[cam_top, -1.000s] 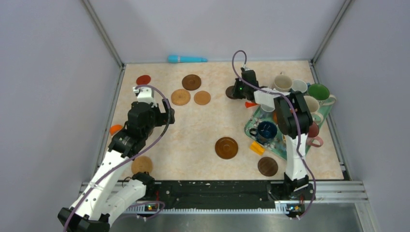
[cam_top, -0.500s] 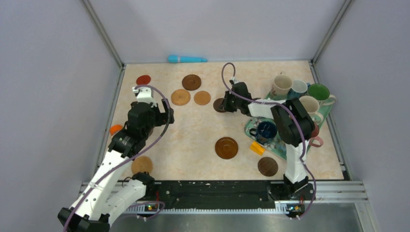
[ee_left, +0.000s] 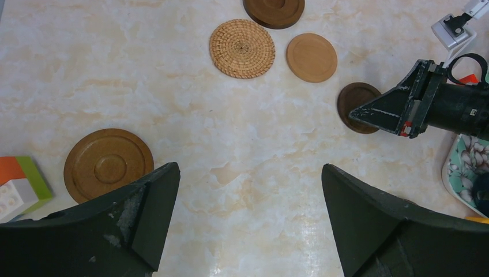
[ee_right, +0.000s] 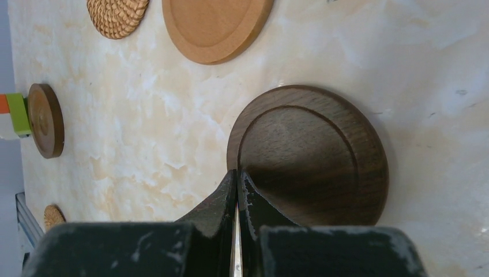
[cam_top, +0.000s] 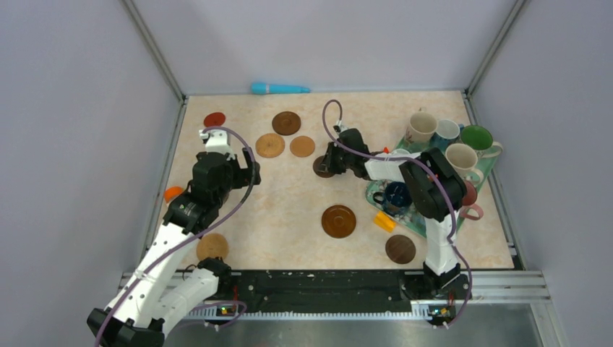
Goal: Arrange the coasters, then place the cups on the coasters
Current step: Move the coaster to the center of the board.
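My right gripper (ee_right: 236, 174) is shut with nothing between its fingers. Its tips rest on the near rim of a dark brown coaster (ee_right: 314, 153) in mid-table (cam_top: 317, 168). Just beyond lie a tan coaster (ee_right: 213, 23) and a woven one (ee_right: 118, 12). My left gripper (ee_left: 249, 168) hangs open over bare table at the left, holding nothing. A ringed brown coaster (ee_left: 108, 165) lies by its left finger. More coasters lie around: red (cam_top: 214, 119), dark brown (cam_top: 286, 123), large ridged (cam_top: 338, 221), dark (cam_top: 400, 249). Cups stand at the right: cream (cam_top: 421, 126), green (cam_top: 477, 137), dark blue (cam_top: 397, 195).
The cups crowd a teal floral tray (cam_top: 373, 189) beside my right arm. An orange block (cam_top: 384, 221) lies at the tray's near corner. Another orange, green and white block (ee_left: 16, 186) sits at the left edge. A blue tube (cam_top: 279, 89) lies along the back wall.
My shut right gripper has swept left and nearer, away from the tray, sliding the dark brown coaster along with it. The left arm has stayed still.
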Tool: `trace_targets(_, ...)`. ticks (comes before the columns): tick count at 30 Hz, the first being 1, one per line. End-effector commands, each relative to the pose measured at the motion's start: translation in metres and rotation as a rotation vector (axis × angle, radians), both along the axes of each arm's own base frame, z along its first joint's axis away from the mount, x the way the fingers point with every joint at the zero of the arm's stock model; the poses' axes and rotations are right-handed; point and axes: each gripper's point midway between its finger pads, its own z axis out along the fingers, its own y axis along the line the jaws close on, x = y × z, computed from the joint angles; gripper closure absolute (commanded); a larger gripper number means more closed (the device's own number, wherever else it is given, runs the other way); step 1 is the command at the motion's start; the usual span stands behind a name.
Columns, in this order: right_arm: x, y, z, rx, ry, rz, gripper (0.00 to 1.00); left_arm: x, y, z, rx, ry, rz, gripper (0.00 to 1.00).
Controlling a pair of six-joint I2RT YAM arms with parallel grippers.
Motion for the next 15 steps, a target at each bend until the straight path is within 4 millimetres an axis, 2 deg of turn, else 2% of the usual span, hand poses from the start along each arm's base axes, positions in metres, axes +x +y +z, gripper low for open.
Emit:
trace_targets(1, -0.014, 0.010, -0.016, -0.017, 0.032, 0.047, 1.00, 0.005, 0.000, 0.017, -0.003, -0.048, 0.006, 0.01)
trace_targets(15, 0.006, 0.020, -0.013, -0.030, -0.021, 0.065, 1.00, 0.005, 0.000, 0.016, -0.002, -0.044, 0.004, 0.01)
